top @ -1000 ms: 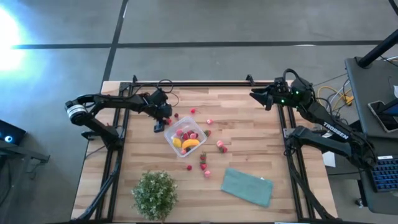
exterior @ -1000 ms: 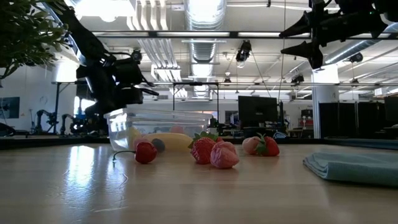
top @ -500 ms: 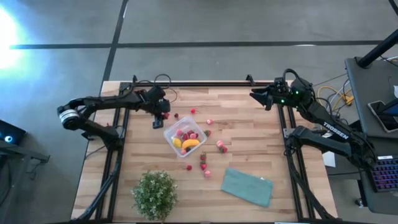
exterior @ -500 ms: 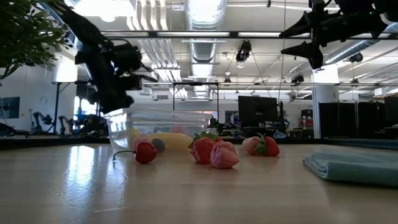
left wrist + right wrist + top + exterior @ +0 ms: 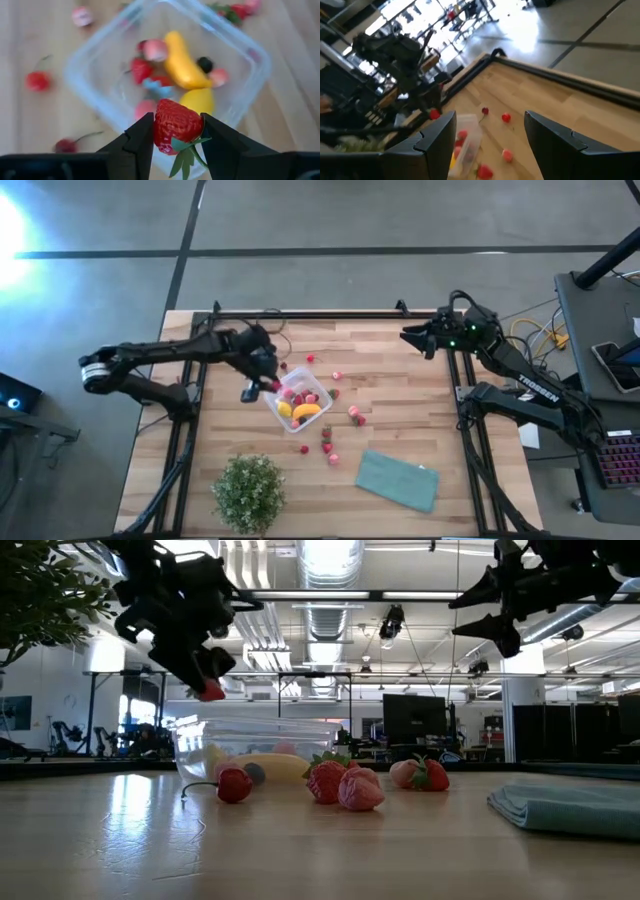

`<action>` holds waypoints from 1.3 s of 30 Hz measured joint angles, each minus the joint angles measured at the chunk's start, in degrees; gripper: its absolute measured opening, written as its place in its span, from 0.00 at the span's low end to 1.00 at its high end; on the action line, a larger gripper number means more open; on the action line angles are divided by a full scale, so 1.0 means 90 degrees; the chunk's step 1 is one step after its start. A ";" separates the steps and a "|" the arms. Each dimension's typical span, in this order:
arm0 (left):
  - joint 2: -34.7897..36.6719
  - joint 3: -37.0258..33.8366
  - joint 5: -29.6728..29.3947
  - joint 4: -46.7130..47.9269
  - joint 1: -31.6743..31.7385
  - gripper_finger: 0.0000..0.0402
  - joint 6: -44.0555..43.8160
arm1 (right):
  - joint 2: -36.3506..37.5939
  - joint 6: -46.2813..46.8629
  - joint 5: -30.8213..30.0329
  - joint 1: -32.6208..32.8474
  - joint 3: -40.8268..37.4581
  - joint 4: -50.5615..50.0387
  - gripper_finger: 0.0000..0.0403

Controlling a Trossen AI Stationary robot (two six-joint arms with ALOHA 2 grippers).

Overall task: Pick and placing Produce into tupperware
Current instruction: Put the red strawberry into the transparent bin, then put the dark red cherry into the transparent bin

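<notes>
Strawberry (image 5: 173, 124), red and seed-dimpled, sits clamped in the left gripper (image 5: 175, 131) above the clear rounded tupperware (image 5: 250, 80); blurred fruit inside. Right gripper (image 5: 490, 131) jaws gape.

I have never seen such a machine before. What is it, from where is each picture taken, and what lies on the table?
It is a robot with two dark arms at a wooden table; each ends in a two-finger gripper. One camera looks down from above, one sits at table height, and one rides on each wrist. The left gripper holds a red strawberry above a clear container, which already holds a banana and other small fruit. More strawberries lie loose on the table, beside a teal cloth and a potted plant. The right gripper waits, open and empty, near the table's far right corner.
</notes>
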State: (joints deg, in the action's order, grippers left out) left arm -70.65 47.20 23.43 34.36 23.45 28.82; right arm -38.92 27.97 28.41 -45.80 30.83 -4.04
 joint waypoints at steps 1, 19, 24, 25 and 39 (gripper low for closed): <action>-0.0073 0.0002 -0.0008 -0.0063 -0.0146 0.31 -0.0057 | 0.0000 -0.0073 0.0093 0.0000 0.0000 -0.0072 0.56; -0.0205 0.0307 -0.1321 -0.0050 -0.0555 0.65 -0.2238 | 0.0027 -0.0666 0.0412 0.0002 0.0000 -0.0237 0.56; -0.0167 0.0616 -0.1982 0.0426 -0.0103 0.64 -0.1676 | 0.0027 -0.0856 0.0365 0.0002 0.0000 -0.0235 0.56; -0.0213 0.0624 -0.1983 0.0453 0.0017 0.63 -0.1585 | 0.0019 -0.0863 0.0309 0.0002 0.0000 -0.0233 0.56; -0.1281 0.0695 -0.1706 0.0103 0.1079 0.51 0.0529 | 0.0015 -0.0851 0.0220 0.0002 0.0000 -0.0233 0.56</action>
State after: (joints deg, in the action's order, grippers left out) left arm -82.18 53.45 8.08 35.29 33.16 33.58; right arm -38.79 20.32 30.39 -45.78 30.83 -6.13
